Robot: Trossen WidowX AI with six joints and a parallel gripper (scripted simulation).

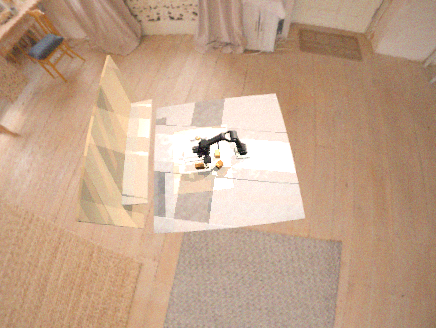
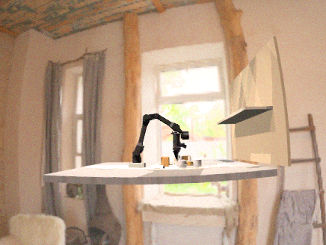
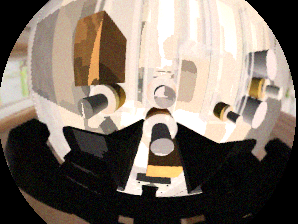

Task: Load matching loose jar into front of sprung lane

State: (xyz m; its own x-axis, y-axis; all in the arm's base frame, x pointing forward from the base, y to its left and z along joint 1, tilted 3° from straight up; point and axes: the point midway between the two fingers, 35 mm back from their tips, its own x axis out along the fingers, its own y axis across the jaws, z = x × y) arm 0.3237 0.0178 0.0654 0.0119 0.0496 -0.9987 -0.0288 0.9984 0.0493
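My gripper points down, low over the table. Its black fingers are shut on a jar with a dark cap, a pale shoulder and a brown part. The jar's lower end is hidden, so I cannot tell whether it touches a floor. Straight ahead of it in the wrist view stands a pale round piece with a grey top, between long pale strips that look like lane rails. The two look close, with a small pale gap. The pusher plate and front stop cannot be made out clearly.
A tall orange-brown block stands ahead left, with a dark-capped, gold-ringed jar before it. At the right are a small dark-capped jar and two wide grey-capped pieces. A brown-and-yellow block shows between the fingers.
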